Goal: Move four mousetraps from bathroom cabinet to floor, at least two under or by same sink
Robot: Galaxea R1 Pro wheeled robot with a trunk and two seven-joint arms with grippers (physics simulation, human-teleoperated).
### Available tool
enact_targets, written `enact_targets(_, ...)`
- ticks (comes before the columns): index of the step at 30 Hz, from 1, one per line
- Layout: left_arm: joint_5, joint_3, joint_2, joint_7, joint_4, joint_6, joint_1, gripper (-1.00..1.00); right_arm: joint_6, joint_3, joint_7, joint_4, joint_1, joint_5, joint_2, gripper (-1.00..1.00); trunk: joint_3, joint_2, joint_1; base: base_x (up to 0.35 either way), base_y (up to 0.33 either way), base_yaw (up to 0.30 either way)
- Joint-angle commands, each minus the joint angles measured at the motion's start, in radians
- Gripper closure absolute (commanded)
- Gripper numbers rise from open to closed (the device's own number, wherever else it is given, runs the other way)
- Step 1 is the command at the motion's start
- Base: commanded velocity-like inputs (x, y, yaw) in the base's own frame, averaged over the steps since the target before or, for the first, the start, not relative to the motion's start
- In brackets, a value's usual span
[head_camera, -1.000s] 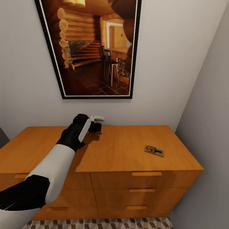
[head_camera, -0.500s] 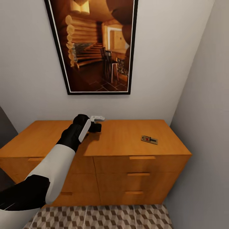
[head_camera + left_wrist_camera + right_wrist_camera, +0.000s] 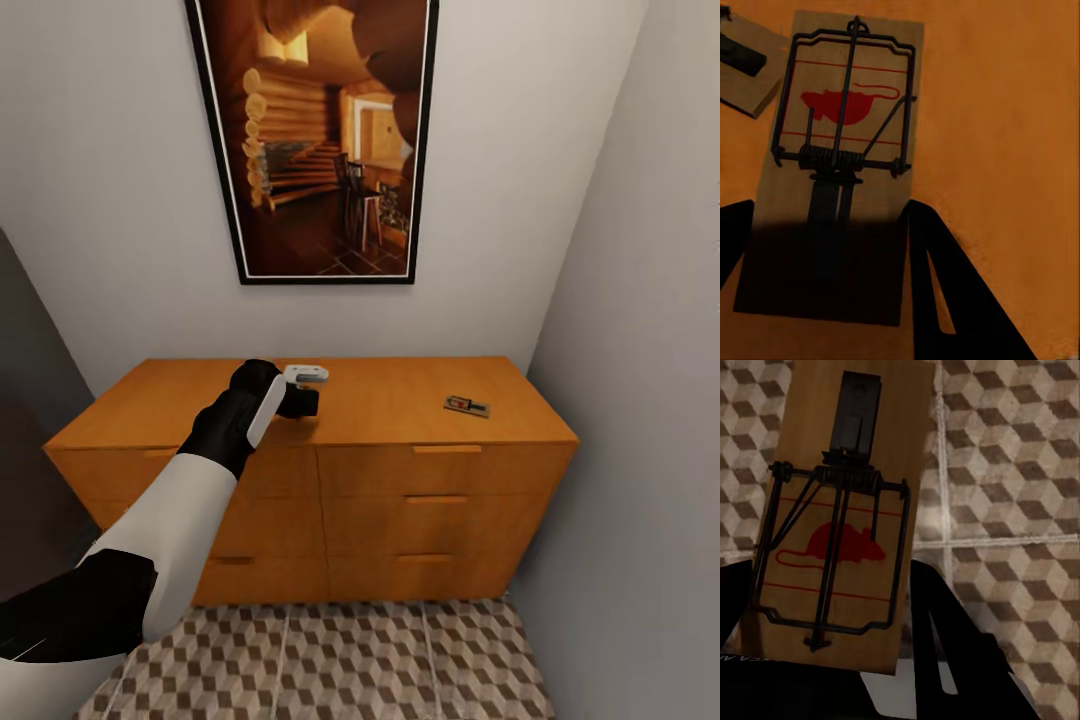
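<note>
Left wrist view. We see a mousetrap [image 3: 840, 157] held in our gripper above the orange-brown cabinet surface [image 3: 997, 112], its wooden board printed with a red mouse silhouette between two red lines, beneath a dark wire bar and coiled spring. Our two dark fingers [image 3: 945, 292] flank the board's shadowed end, one on each side. Just beside the board's far corner, we note part of a second mousetrap [image 3: 742, 71].

A black-framed log-cabin picture [image 3: 325, 140] hangs on the pale wall [image 3: 120, 180]
</note>
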Motion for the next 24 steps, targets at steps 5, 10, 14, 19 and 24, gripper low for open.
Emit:
enact_targets(5, 0.007, -0.002, 0.001, 0.009, 0.000, 0.003, -0.001, 1.00, -0.002, -0.008, 0.010, 0.001, -0.001, -0.005, 0.000, 1.00, -0.001, -0.001, -0.001, -0.281, 0.183, 0.000)
enact_targets(10, 0.007, -0.003, 0.001, 0.009, 0.011, 0.003, -0.001, 1.00, -0.002, -0.008, 0.010, 0.001, -0.001, -0.005, 0.000, 1.00, -0.001, -0.001, -0.001, -0.278, 0.186, 0.000)
enact_targets(14, 0.007, -0.003, 0.001, 0.009, 0.019, 0.002, -0.001, 1.00, -0.002, -0.008, 0.010, 0.001, -0.001, -0.005, 0.000, 1.00, -0.001, -0.001, -0.001, -0.278, 0.181, 0.000)
enact_targets(19, 0.007, -0.004, 0.000, 0.009, 0.021, 0.002, -0.001, 1.00, -0.002, -0.008, 0.010, 0.001, -0.001, -0.005, -0.001, 1.00, -0.001, -0.001, -0.001, -0.278, 0.178, 0.000)
enact_targets(24, 0.007, -0.004, 0.000, 0.009, 0.022, 0.002, -0.001, 1.00, -0.002, -0.008, 0.010, 0.001, -0.001, -0.005, -0.001, 1.00, -0.001, -0.001, -0.001, -0.278, 0.177, 0.000)
